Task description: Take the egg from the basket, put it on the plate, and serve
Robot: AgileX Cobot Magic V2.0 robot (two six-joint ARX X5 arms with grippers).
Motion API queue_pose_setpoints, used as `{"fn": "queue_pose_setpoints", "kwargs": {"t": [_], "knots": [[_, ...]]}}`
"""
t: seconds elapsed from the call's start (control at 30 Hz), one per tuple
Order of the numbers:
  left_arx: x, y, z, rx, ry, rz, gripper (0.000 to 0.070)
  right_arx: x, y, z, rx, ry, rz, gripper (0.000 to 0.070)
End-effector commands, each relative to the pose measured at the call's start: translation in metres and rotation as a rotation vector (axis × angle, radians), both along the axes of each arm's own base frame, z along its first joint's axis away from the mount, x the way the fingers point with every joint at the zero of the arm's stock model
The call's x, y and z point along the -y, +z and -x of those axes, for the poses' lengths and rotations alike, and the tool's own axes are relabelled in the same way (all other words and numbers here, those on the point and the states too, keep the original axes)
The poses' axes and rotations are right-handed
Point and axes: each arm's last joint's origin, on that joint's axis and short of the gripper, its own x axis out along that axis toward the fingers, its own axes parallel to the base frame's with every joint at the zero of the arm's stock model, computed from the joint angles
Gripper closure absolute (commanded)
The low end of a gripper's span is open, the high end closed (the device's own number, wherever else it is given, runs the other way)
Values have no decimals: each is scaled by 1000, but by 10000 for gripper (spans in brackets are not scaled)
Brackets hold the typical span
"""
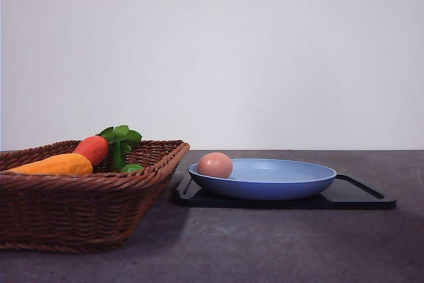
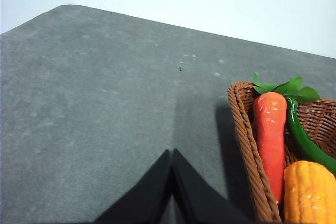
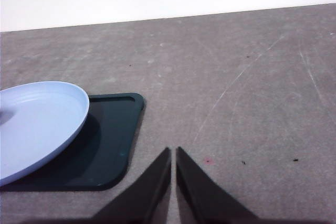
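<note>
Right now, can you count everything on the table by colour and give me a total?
Brown: 1, the basket
Pinkish-brown: 1, the egg on the plate
Light blue: 1, the plate
Black: 1, the tray under the plate
Red-orange: 1, the carrot in the basket
Yellow-orange: 1, the corn in the basket
Green: 1, the long green vegetable in the basket
Total: 7

left gripper (image 2: 172,157) fingers together, right gripper (image 3: 173,155) likewise
</note>
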Motion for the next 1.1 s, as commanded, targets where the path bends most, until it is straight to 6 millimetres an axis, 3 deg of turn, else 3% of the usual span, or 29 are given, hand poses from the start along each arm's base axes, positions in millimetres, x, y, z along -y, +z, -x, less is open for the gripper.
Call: {"fn": "queue_pose_setpoints", "kwargs": {"t": [0.0,1.07], "knots": [[0,-9,-1,-35,-2,1,700,0,0,0,7,-3,-10,700],[0,-9,-1,-35,-2,1,700,0,0,0,7,-3,-10,700]]}}
